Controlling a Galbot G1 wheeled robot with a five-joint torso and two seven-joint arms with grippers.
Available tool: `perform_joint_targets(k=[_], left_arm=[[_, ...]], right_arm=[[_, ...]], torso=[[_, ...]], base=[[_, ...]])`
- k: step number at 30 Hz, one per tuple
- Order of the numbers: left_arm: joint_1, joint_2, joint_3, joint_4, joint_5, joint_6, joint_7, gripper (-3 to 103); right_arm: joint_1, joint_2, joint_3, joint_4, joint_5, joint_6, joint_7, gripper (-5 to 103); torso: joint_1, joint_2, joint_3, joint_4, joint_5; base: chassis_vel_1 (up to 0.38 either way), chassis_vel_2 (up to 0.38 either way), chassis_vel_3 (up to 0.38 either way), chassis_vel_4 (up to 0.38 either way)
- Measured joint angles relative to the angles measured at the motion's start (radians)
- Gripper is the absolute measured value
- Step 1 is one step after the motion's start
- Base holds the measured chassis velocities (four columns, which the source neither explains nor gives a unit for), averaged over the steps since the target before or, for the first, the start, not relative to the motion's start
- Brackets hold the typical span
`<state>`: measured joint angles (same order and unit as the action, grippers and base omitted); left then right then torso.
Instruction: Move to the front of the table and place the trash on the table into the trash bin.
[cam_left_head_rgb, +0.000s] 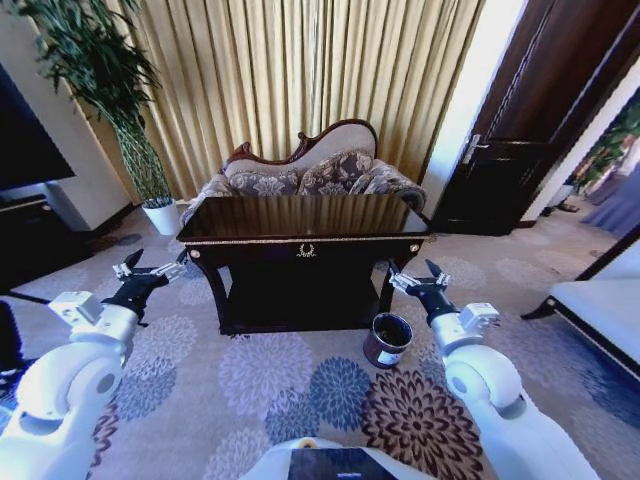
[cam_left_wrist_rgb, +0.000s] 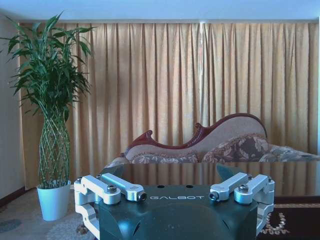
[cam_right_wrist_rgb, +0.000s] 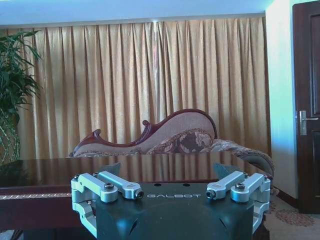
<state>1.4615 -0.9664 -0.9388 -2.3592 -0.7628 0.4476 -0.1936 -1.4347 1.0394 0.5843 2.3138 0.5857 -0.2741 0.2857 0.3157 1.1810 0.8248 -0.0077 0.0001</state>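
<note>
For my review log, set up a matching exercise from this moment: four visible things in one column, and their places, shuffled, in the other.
Things:
1. small round dark trash bin with pale rim
2. white plant pot
3. left tool
4. patterned sofa with carved wood frame

Places:
A. behind the glossy dark wood table
B. on the carpet by the table's right front leg
C. in the air off the table's left front corner
D. on the floor by the curtain, left of the table

Pairs: 1-B, 2-D, 3-C, 4-A
</note>
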Motion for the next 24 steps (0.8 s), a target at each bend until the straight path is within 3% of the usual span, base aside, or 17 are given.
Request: perform_joint_targets(k=[24], left_arm=[[-0.006,0.007,-0.001,0.004,-0.003,-0.002,-0.003,100]], right_arm=[[-0.003,0.003,-0.005,-0.008,-0.017,0.005,0.000,100]], torso=[[0.000,0.000,0.000,-0.0001,0.0005]], base=[[0.238,-0.247,-0.235,0.240]])
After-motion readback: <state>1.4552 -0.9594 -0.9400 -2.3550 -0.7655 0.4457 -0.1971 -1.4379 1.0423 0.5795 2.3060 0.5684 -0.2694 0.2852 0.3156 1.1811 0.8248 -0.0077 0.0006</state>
